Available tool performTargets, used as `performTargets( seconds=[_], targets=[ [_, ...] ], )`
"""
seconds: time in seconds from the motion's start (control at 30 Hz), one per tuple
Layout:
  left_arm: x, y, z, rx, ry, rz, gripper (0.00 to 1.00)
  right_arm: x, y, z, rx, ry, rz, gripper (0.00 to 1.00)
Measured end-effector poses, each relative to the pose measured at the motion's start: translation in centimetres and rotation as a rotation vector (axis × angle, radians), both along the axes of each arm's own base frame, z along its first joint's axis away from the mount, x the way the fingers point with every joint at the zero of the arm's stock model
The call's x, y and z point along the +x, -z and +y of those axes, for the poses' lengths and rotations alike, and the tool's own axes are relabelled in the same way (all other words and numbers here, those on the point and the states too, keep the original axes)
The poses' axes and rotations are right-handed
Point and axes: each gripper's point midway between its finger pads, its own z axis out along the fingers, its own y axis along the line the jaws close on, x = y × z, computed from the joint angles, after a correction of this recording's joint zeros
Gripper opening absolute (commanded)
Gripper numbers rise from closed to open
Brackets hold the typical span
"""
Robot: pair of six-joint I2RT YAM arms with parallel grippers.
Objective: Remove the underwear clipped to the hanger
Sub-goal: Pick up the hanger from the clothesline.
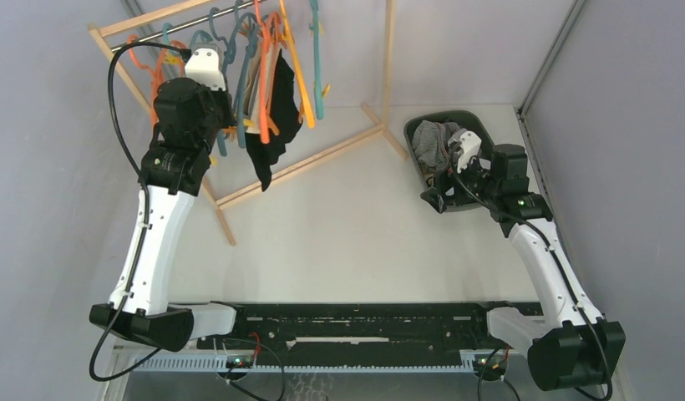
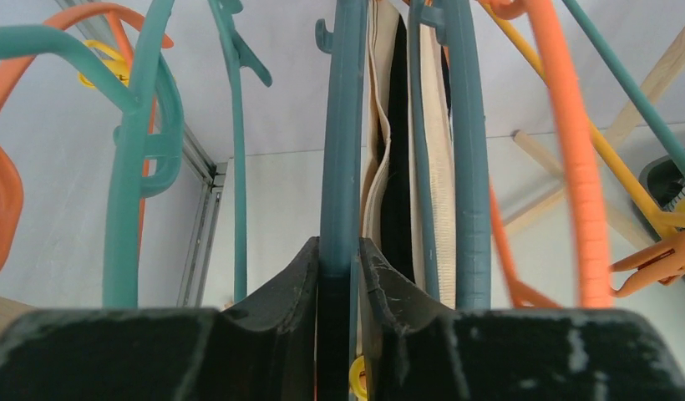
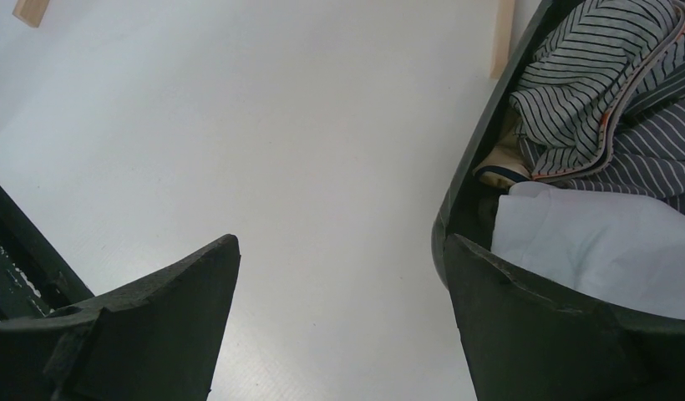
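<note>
The underwear [image 1: 272,125] hangs as black cloth from hangers on the wooden rack, with cream cloth beside it. In the left wrist view this underwear [image 2: 398,167] shows as a black and cream strip between two teal bars. My left gripper [image 1: 218,63] is raised at the rack's left side. Close up, the left gripper [image 2: 339,251] is shut on a teal hanger [image 2: 339,150], one finger pressed to each side of its bar, just left of the cloth. My right gripper [image 1: 439,188] hovers low by the basket. The wrist view shows the right gripper [image 3: 341,242] open over bare table with nothing between its fingers.
Several teal and orange hangers [image 1: 264,58] crowd the rod, some with yellow and orange clips [image 2: 657,251]. The rack's wooden foot bars [image 1: 306,163] run across the table. A dark basket [image 1: 481,125] at the right holds striped cloth [image 3: 598,75] and white cloth [image 3: 590,242].
</note>
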Motion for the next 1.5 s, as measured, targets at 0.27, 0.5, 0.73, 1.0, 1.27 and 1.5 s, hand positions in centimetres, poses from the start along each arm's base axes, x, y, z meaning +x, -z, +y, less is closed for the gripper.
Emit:
performTargets(
  seconds=[0.27, 0.5, 0.73, 1.0, 1.27, 1.5],
  targets=[
    [0.2, 0.4, 0.1, -0.01, 0.005, 0.008, 0.05, 0.0, 0.2, 0.2, -0.009, -0.007, 0.001, 0.9],
    [-0.4, 0.2, 0.6, -0.016, -0.003, -0.014, 0.0, 0.1, 0.3, 0.2, -0.016, -0.005, 0.003, 0.9],
    [-1.5, -0.3, 1.3, 0.019, -0.004, -0.084, 0.0, 0.0, 0.5, 0.5, -0.021, -0.015, 0.004, 0.9],
    [-0.9, -1.0, 1.5, 0.114, 0.007, -0.193, 0.0, 0.1, 0.8, 0.7, -0.033, -0.024, 0.007, 0.9],
    [-1.4, -0.7, 1.7, 0.16, 0.009, -0.249, 0.0, 0.1, 1.0, 0.8, -0.042, -0.028, 0.009, 0.9],
    [-2.5, -1.7, 2.0, 0.159, 0.002, -0.31, 0.0, 0.2, 1.1, 0.8, -0.047, -0.026, 0.008, 0.9]
  ],
)
